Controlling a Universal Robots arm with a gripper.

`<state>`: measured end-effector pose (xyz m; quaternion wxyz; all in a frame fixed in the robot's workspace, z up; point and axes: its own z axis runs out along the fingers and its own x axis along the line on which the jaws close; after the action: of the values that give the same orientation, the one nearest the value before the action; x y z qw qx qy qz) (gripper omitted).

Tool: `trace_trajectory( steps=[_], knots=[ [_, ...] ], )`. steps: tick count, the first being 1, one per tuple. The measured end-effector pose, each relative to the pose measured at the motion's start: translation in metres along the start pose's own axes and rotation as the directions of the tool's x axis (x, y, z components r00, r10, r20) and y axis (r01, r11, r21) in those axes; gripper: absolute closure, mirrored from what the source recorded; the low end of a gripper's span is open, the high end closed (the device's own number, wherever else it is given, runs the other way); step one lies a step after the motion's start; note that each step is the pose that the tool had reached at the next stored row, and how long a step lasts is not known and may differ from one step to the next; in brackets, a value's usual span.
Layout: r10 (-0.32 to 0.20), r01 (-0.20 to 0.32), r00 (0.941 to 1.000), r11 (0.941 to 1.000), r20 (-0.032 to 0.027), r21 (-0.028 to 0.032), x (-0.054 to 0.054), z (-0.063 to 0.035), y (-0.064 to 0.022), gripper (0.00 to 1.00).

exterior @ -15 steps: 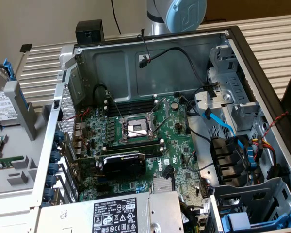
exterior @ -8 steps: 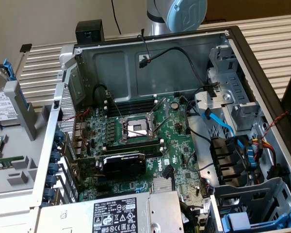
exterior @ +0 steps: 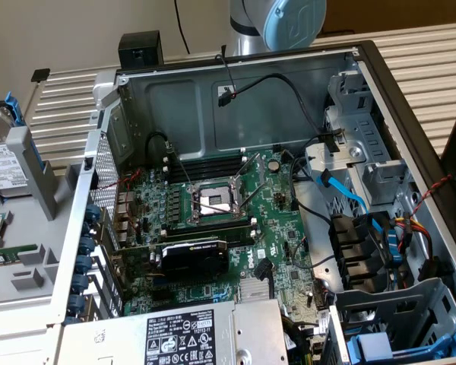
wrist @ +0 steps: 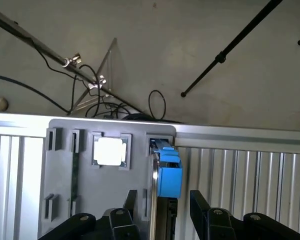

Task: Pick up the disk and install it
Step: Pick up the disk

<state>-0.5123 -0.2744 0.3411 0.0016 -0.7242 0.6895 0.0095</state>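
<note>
The disk [exterior: 0,163] stands on edge in a grey holder [exterior: 30,175] at the exterior view's far left, outside the computer case; its white label and blue frame show. In the wrist view the disk [wrist: 169,177] is seen edge-on, with its blue frame uppermost. My gripper [wrist: 164,197] is open, one black finger [wrist: 131,200] on each side of the disk's edge, with a gap on both sides. I hold nothing. Part of my arm [exterior: 289,23] shows behind the case.
The open computer case [exterior: 410,114] holds a motherboard [exterior: 213,205], a power-supply box [exterior: 175,334] with a warning label, loose cables and a drive bay with a blue tray [exterior: 380,346]. A square chip [wrist: 109,151] sits in the grey holder [wrist: 110,200]. Slatted metal table [exterior: 433,68] all around.
</note>
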Motion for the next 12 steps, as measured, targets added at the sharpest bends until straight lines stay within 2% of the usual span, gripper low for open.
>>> trace_trajectory(
  steps=[5, 6, 7, 9, 12],
  knots=[
    [0.0, 0.0, 0.9999, 1.0, 0.0103, -0.0019, 0.004, 0.0078, -0.0001, 0.46],
    [0.0, 0.0, 0.9999, 1.0, 0.0144, -0.0035, 0.004, 0.0086, -0.0002, 0.46],
    [0.0, 0.0, 0.9998, 1.0, 0.0197, -0.0067, 0.004, 0.0089, -0.0002, 0.46],
    [0.0, 0.0, 0.9997, 0.9999, 0.0253, -0.0154, 0.004, 0.0096, -0.0002, 0.46],
    [0.001, 0.0, 0.9997, 0.9997, 0.0262, -0.0261, 0.004, 0.0117, -0.0002, 0.46]
  ],
)
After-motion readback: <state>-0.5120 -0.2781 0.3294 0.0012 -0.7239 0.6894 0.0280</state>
